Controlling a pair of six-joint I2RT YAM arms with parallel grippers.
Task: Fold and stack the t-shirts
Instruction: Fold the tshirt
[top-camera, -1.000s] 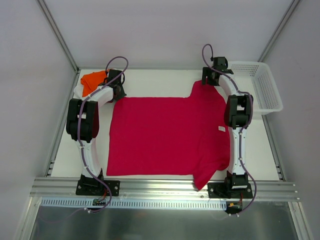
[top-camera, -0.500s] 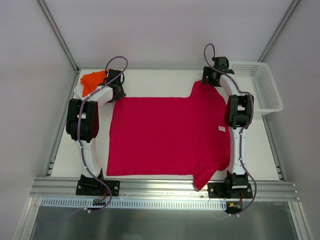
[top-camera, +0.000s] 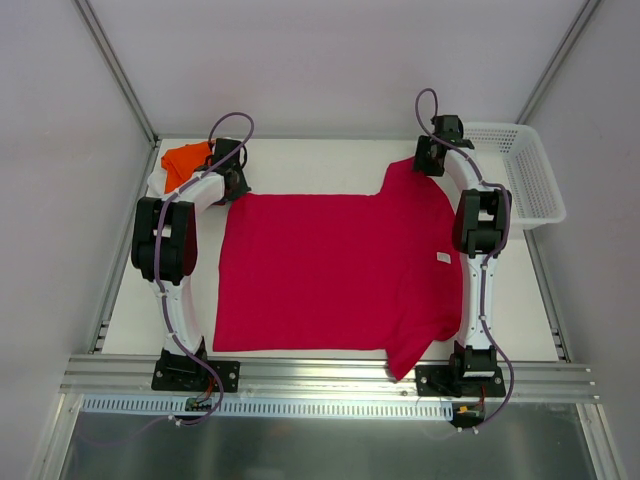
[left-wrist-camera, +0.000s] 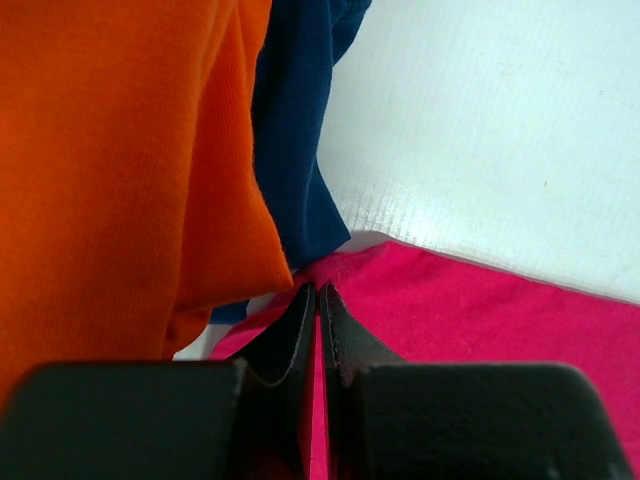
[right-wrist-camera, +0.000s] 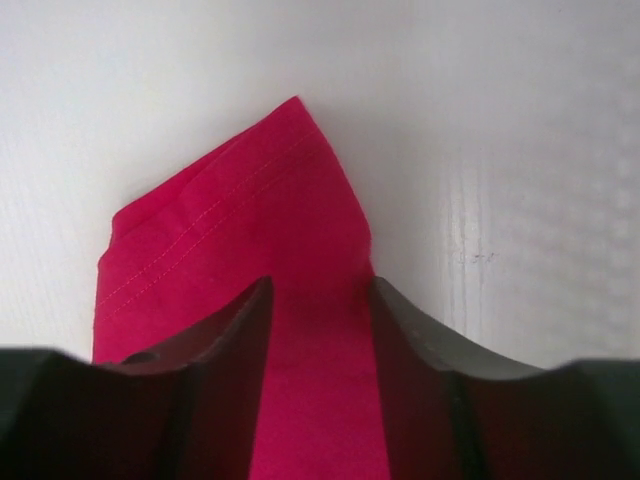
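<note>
crimson t-shirt (top-camera: 335, 270) spread flat on the table (top-camera: 300, 160), beside the basket (top-camera: 535, 180). left hand (left-wrist-camera: 318, 295) pinched shut on its hem corner; right hand (right-wrist-camera: 320, 290) straddles the basket-side sleeve, half open, likely for a paired fold.

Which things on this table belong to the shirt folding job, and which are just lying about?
Job in hand:
red t-shirt
orange t-shirt
navy t-shirt

Lying about:
white mesh basket
</note>
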